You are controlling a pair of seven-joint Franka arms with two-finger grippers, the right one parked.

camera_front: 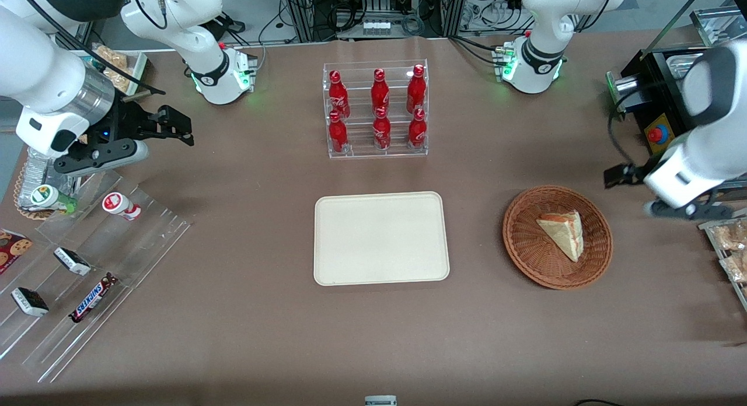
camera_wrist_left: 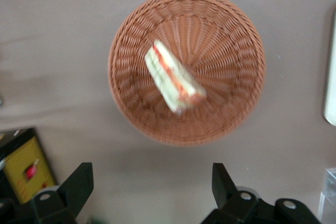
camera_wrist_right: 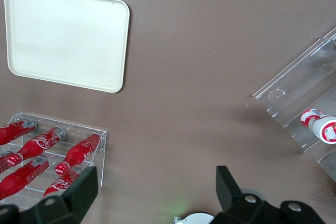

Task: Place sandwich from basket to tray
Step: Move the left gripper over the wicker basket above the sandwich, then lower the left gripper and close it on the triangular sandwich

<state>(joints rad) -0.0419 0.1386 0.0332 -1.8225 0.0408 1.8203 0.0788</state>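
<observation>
Sandwich [camera_wrist_left: 174, 77], pale triangular wedge w/ red-green filling, lies in round reddish wicker basket [camera_wrist_left: 131, 35]; gripper [camera_wrist_left: 152, 182] hovers above, fingers spread, empty. Descend centred, straddle the bread's flat faces.

Your basket [camera_front: 557, 237], at the right of the front frame, is woven wicker with a ribbed, rough, matt reddish-brown surface, and the sandwich [camera_front: 563, 233] in it shows soft, pale, porous-looking bread, while the tray [camera_front: 381, 238] at the centre looks like smooth, matt cream plastic. You can see that the table [camera_front: 262, 330] is covered in a dull brown sheet, flat and without shine, and the rack [camera_front: 376, 109] at upper centre is clear glossy acrylic holding bottles [camera_front: 380, 91] with a shiny red finish. Your gripper [camera_wrist_left: 152, 190], hanging above the table just beside the basket with its fingers [camera_wrist_left: 79, 184] spread apart, is matt black plastic, and the arm [camera_front: 694, 161] carrying it has a smooth, glossy white shell.
</observation>
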